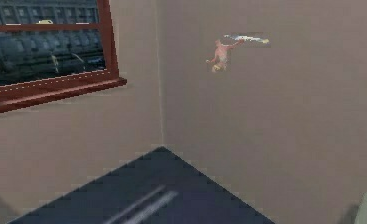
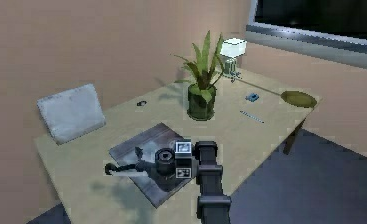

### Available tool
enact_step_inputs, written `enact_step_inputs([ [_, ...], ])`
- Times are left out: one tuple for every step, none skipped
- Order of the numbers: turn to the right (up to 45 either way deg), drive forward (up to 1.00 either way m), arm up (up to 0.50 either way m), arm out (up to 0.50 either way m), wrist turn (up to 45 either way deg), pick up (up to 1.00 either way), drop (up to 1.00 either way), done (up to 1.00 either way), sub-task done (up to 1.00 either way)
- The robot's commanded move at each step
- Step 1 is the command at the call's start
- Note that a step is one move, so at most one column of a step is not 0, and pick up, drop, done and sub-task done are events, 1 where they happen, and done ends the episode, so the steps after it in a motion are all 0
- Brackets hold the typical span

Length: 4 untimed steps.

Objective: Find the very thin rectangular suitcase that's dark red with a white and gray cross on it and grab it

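My gripper (image 2: 121,167) reaches out over a light wooden table (image 2: 81,165) in the arm side view, at the end of the dark arm (image 2: 209,190). Its fingers lie across a flat grey slab (image 2: 156,135) resting on the tabletop, so I cannot tell whether it holds anything. A pale grey, cushion-like rectangle (image 2: 71,112) stands at the table's far left edge. Nothing dark red with a cross can be made out.
A potted plant (image 2: 203,75), a white lamp (image 2: 232,48), a shallow bowl (image 2: 298,98) and small bits stand on the table. Dark floor (image 2: 326,180) lies to its right. Ahead are a wall corner, a red-framed window (image 1: 51,45), a small pinkish wall ornament (image 1: 226,52) and dark flooring (image 1: 151,195).
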Motion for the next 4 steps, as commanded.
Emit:
enact_step_inputs([
  [0.0, 0.0, 0.0, 0.0, 21.0, 0.0, 0.0, 0.0, 0.0],
  [0.0, 0.0, -0.3, 0.0, 0.0, 0.0, 0.0, 0.0, 0.0],
  [0.0, 0.0, 0.0, 0.0, 0.0, 1.0, 0.0, 0.0, 0.0],
  [0.0, 0.0, 0.1, 0.0, 0.0, 0.0, 0.0, 0.0, 0.0],
])
